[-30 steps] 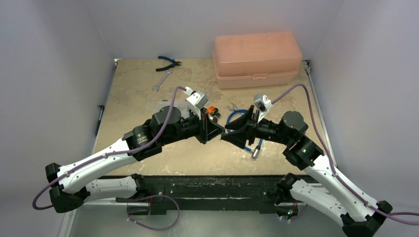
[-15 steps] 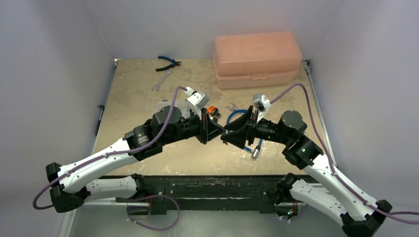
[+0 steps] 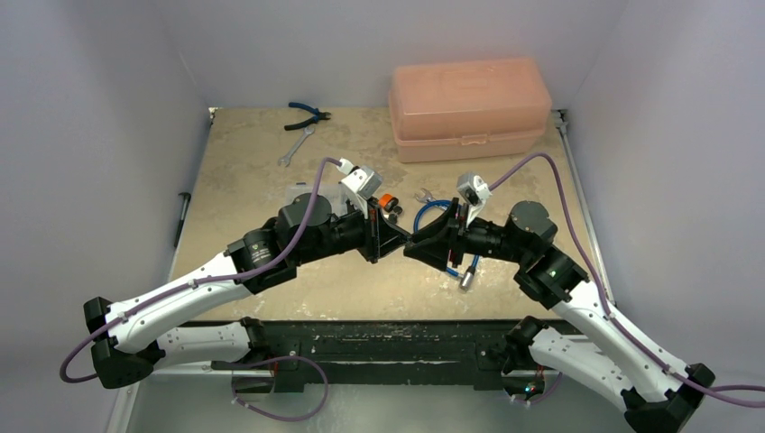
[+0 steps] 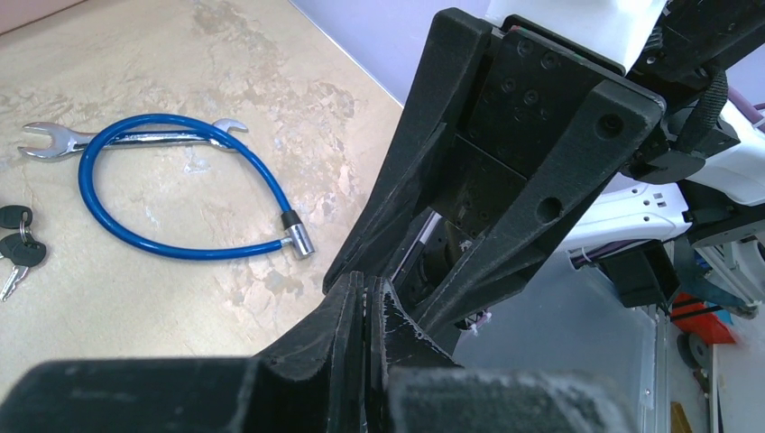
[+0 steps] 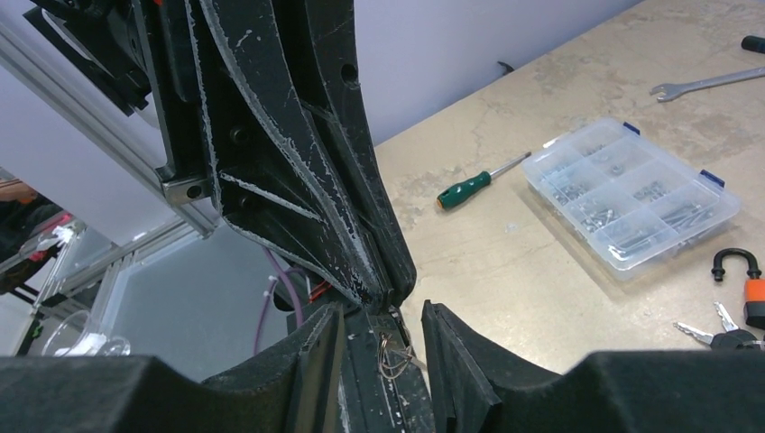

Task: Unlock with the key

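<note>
Key (image 4: 23,253) on wire ring held in tips of left gripper (image 4: 368,289), which is pressed together. Right gripper (image 5: 381,317), spread, has narrowed around that tip: handover likely, unlocking unstarted.

Black-headed keys (image 4: 23,252) lie near a blue cable lock (image 4: 296,240).

**Grippers meet tip to tip at mid-table**

The left arm (image 3: 180,298) and right arm (image 3: 595,316) both reach inward from their bases, elbows bent outward, forearms angled toward each other. The left gripper (image 4: 368,287) has its two fingers pressed flat together, with no gap between them. The right gripper (image 5: 383,313) faces it nose to nose, its jaws parted, with the tip of the left gripper sitting in the gap between them.
</note>
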### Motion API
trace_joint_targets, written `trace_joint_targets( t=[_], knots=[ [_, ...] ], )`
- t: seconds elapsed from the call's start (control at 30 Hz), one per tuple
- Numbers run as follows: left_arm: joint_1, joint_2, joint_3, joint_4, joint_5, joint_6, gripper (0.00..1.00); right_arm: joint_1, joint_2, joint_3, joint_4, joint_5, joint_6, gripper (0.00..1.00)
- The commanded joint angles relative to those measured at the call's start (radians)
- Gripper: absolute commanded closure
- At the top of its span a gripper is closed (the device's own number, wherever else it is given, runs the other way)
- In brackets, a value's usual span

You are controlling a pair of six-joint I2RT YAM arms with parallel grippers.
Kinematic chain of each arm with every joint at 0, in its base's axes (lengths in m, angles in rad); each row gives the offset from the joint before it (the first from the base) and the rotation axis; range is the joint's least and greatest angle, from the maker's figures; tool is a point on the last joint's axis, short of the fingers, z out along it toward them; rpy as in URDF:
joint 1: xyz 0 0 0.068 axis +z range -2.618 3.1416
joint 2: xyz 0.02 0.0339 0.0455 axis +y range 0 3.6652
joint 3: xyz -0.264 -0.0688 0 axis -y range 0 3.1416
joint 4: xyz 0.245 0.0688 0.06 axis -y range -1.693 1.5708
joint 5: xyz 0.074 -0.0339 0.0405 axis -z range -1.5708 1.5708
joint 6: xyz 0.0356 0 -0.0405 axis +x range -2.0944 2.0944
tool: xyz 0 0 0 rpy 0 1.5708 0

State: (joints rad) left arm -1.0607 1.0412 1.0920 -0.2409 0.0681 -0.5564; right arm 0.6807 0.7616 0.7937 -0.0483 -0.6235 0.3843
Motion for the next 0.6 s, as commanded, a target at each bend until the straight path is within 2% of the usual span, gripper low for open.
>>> trace_joint_targets(
  t=[0.0, 0.27, 0.33, 0.43, 0.57],
  knots=[
    [0.005, -0.019, 0.037, 0.057, 0.004, 0.0, 1.0, 0.002, 0.005, -0.002, 0.014, -0.023, -0.013, 0.57],
    [0.005, -0.022, 0.031, 0.058, 0.0, 0.0, 1.0, 0.002, 0.014, -0.004, 0.018, -0.034, -0.012, 0.58],
    [0.005, -0.023, 0.031, 0.058, -0.002, 0.0, 1.0, 0.002, 0.015, -0.004, 0.019, -0.037, -0.012, 0.61],
    [0.005, -0.023, 0.029, 0.058, -0.004, -0.001, 1.0, 0.003, 0.017, -0.006, 0.02, -0.04, -0.012, 0.7],
    [0.005, -0.024, 0.027, 0.058, -0.008, 0.0, 1.0, 0.002, 0.018, -0.007, 0.021, -0.046, -0.012, 0.91]
  ],
)
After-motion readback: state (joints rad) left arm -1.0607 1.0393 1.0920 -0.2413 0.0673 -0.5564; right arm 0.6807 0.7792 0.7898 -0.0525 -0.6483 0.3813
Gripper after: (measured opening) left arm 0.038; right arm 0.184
